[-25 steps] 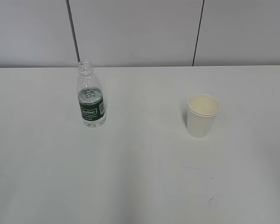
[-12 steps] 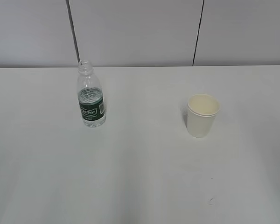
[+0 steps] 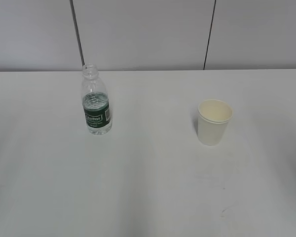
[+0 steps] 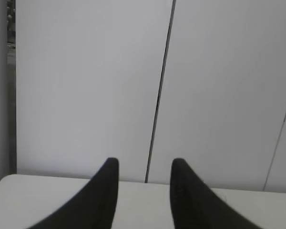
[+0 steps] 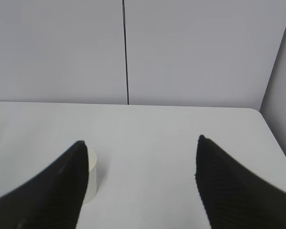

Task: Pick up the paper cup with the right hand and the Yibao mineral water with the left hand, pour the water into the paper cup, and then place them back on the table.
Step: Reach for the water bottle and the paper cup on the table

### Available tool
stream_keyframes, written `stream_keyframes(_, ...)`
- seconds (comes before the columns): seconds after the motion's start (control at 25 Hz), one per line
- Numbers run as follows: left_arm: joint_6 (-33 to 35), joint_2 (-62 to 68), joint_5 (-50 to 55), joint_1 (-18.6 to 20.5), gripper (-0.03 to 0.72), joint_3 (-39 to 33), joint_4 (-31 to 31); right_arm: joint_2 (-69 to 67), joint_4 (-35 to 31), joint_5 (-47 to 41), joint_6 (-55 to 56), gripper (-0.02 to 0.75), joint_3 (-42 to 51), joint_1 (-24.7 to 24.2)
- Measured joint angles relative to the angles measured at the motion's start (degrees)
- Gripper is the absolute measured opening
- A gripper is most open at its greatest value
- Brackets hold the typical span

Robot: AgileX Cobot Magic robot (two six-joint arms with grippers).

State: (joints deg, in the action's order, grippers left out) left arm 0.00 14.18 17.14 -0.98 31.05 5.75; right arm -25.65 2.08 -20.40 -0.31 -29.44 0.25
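The Yibao mineral water bottle [image 3: 96, 107], clear with a dark green label and no cap, stands upright on the white table [image 3: 148, 187] at the left. The cream-white paper cup [image 3: 214, 121] stands upright at the right, empty as far as I can see. Neither arm shows in the exterior view. In the right wrist view my right gripper [image 5: 140, 143] is open and empty, and the cup [image 5: 91, 176] peeks out from behind its left finger. In the left wrist view my left gripper [image 4: 144, 164] is open and empty, facing the wall; the bottle is out of that view.
A grey panelled wall [image 3: 148, 34] with dark vertical seams rises behind the table's far edge. The table's right edge [image 5: 276, 138] and rounded far corner show in the right wrist view.
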Motion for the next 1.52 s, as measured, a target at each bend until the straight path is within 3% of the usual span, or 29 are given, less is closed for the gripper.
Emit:
stream_keyframes(0.36,0.66,20.45,-20.23,0.0,0.238,0.0,-3.75,-6.99,0.0,5.21,0.0,0.551,0.0,0.0)
stream_keyframes(0.88,0.0,46.7,-33.08,-0.39,0.238,0.0,-4.61,-18.98,0.0,17.68,-0.1,0.551,0.0,0.0)
stream_keyframes(1.08,0.0,54.65,-39.29,-2.6,0.238,-0.54,-4.71,-24.36,0.0,19.47,-0.1,0.551,0.38,0.0)
stream_keyframes(1.52,0.0,63.03,-61.15,-9.59,0.238,-9.92,-5.33,-29.84,0.0,41.6,1.39,0.551,10.58,0.0)
